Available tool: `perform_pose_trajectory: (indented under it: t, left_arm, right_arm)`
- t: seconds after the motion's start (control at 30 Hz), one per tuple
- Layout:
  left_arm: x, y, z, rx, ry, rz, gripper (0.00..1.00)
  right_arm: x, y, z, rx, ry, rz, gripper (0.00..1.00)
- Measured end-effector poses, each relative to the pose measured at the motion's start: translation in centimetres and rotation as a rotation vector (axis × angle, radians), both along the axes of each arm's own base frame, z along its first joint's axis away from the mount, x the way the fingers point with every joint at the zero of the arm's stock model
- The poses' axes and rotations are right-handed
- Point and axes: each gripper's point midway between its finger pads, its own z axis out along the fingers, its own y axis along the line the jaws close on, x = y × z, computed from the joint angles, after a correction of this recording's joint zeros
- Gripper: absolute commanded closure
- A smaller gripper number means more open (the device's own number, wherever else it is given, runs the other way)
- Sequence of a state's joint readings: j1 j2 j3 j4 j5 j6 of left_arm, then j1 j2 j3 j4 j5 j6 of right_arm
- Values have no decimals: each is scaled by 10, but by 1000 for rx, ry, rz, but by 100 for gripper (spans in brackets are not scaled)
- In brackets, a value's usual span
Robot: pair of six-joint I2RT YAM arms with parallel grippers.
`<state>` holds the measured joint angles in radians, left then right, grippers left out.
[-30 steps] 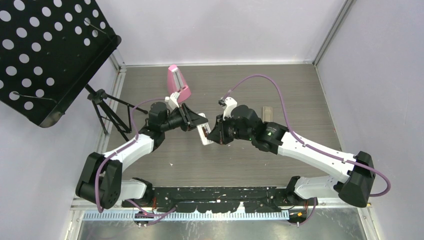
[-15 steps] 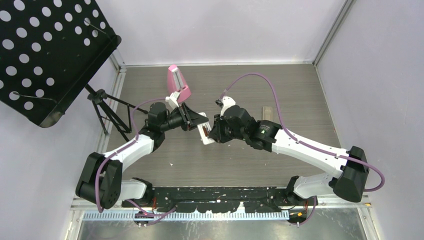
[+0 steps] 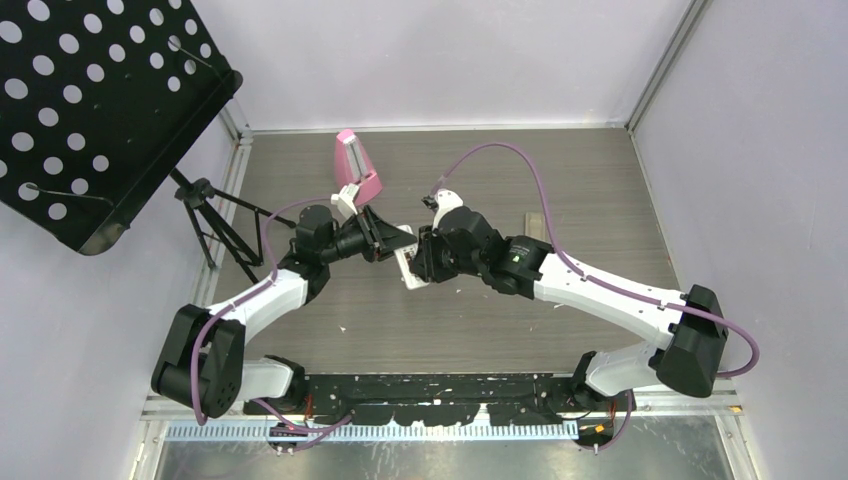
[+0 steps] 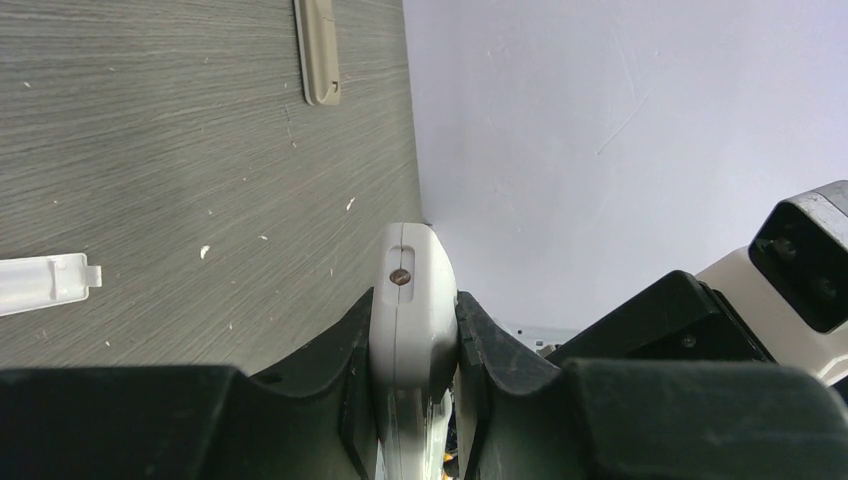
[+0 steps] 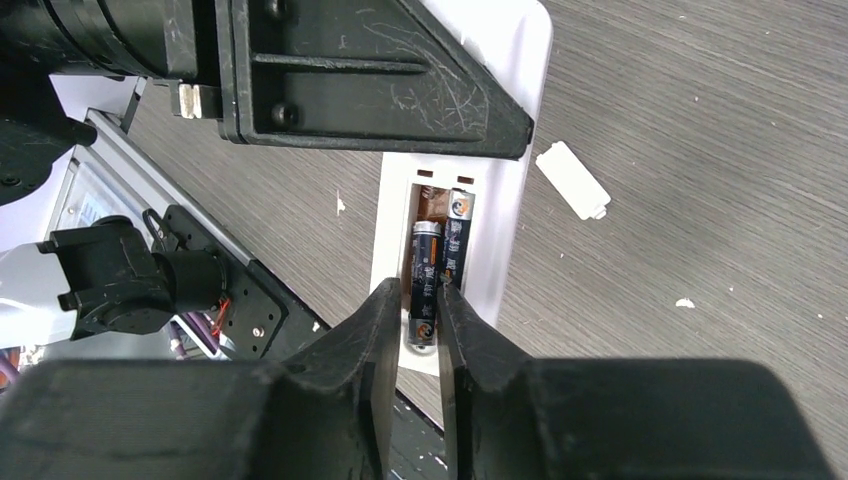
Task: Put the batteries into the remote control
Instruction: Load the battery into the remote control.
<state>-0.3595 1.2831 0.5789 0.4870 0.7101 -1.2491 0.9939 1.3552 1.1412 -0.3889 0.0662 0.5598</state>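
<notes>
My right gripper (image 5: 420, 305) has its two black fingers drawn in on the near end of a slim dark grey-black battery (image 5: 424, 262), and as far as the wrist view lets me judge, it is opening to release it. Over the last second that arm has slid toward 9 o'clock in the overhead view, its fingers staying at the white plastic remote control (image 5: 497, 255). The battery's far end, pointing to 12 o'clock, now sits inside the open battery bay (image 5: 431, 203). Its near end, at 6 o'clock, looks to be riding a little proud between my fingers.

Just beside it, at its 3 o'clock, a second dark battery (image 5: 456, 238) already lies flat in its slot. My left gripper (image 4: 412, 320) has not shifted. Its jaws are closed on the remote's edge and hold it off the grey wood-grain table (image 5: 700, 120) with the bay facing the right arm.

I read this as the last cell going in, partly seated but not yet home. It likely needs its near end pressed down.

The loose white plastic battery cover (image 5: 572, 180) lies on the table at 2 o'clock from the bay, well apart, so closing up remains. I see no blue battery in any view.
</notes>
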Motion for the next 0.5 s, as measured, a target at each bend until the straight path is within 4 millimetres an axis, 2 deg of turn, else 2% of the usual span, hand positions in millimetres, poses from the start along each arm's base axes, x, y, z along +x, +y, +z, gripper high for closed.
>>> perform_pose_trajectory:
  t: [0.37, 0.5]
  left_arm:
    - [-1, 0, -1, -13, 24, 6, 100]
    - [-1, 1, 0, -29, 42, 17, 100]
  right_arm:
    - [-1, 3, 3, 22, 14, -17, 55]
    - [2, 3, 13, 55, 4, -47, 52]
